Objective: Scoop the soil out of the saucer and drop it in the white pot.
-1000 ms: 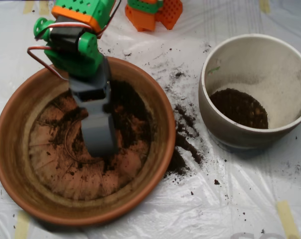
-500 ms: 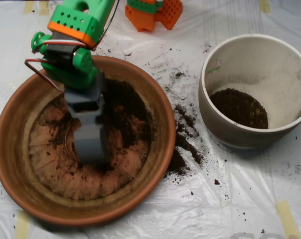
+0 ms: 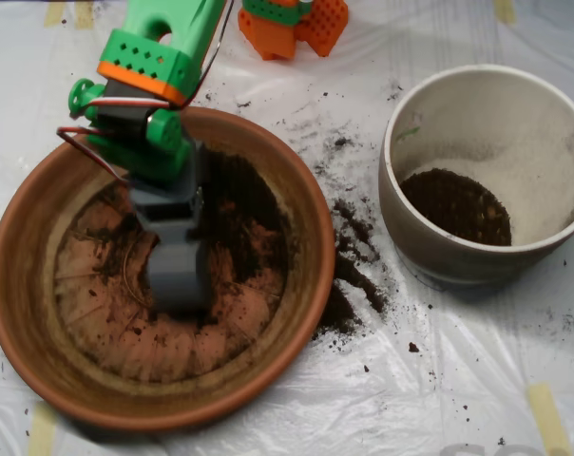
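We see a terracotta-orange saucer (image 3: 21, 313) with radial ridges, dark brown-black soil (image 3: 244, 204), a grey pincer (image 3: 178, 275) on a green-and-orange arm (image 3: 154, 66), an off-white pot (image 3: 487, 123) with a grey-beige wall, and a white surface (image 3: 382, 399) with yellowish tape strips (image 3: 548, 418).

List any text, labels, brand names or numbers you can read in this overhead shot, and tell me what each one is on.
None: no readable text anywhere.
saucer: no marking.
white pot: no marking.
hand and green arm housing: no label, only rows of holes.
plastic sheet with tape strips: blank; a faint grey smudge at the bottom edge is too blurred to read.
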Motion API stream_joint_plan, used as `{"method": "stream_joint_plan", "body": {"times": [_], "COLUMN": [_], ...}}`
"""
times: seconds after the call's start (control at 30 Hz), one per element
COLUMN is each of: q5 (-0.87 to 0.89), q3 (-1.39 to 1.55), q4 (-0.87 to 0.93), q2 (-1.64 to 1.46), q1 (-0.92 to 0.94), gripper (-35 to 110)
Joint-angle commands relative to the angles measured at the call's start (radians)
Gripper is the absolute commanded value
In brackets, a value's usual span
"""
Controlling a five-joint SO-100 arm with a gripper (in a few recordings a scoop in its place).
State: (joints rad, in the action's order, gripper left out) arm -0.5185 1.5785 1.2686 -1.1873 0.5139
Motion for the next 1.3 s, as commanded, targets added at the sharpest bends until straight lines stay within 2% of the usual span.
{"method": "stream_joint_plan", "body": {"times": [0.0, 0.3, 0.6, 1.0, 1.27], "q5": [-0.006, 0.008, 0.037, 0.081, 0.109], "q3": [0.149, 0.385, 0.431, 0.540, 0.569], "q4": [-0.040, -0.135, -0.262, -0.304, -0.281], "q2": [-0.156, -0.393, -0.411, -0.476, -0.495], "q1": [-0.017, 0.005, 0.083, 0.028, -0.012], "gripper": [40, 29, 27, 20, 8]}}
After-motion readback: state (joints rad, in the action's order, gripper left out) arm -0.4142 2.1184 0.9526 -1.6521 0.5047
